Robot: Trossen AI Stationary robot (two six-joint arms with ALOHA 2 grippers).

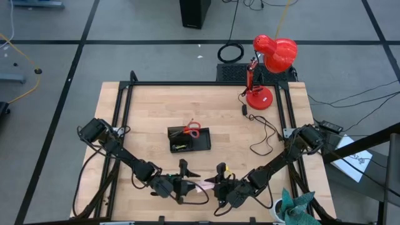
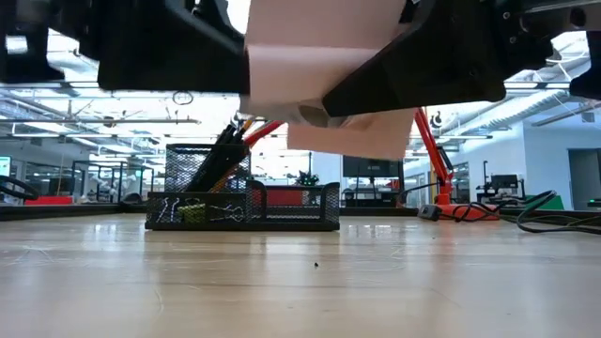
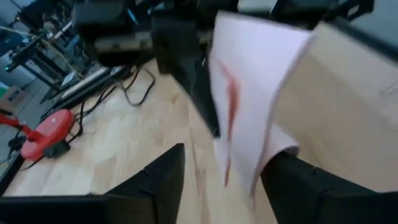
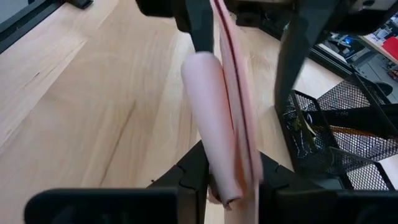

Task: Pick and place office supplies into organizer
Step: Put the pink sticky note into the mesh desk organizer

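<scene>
1. Closest to your low camera, the pale pink note pad (image 2: pixel 324 70) hangs above the tabletop (image 2: pixel 300 282), filling the top of that view between the two dark grippers.
2. Your right gripper (image 4: pixel 230 177) has its jaws clamped narrowly on the pad's lower edge; the sheets curl into a roll on one side of the grip.
3. Your left gripper (image 3: pixel 221 180) faces it with jaws spread wide. The pad stands between its fingers, but you cannot tell whether either finger touches it.
4. From above, both arms reach in low from the tabletop's left and right sides and meet at the near edge, wrists almost nose to nose, with the pad (image 1: pixel 203 185) a thin pale strip between them.
5. The black mesh organizer (image 1: pixel 189 139) sits near the middle of the tabletop, well apart from the grippers. Red-handled scissors (image 1: pixel 191 129) stick out of its taller compartment; black clips (image 2: pixel 221 212) and a small yellow-green piece (image 2: pixel 193 213) show through the mesh of the shallow one.
6. The tabletop is pale wood. A red desk lamp (image 1: pixel 269 62) stands at the far right corner, its black cable (image 1: pixel 262 134) trailing across the wood.
7. Beyond lies a bright, open workshop.
</scene>
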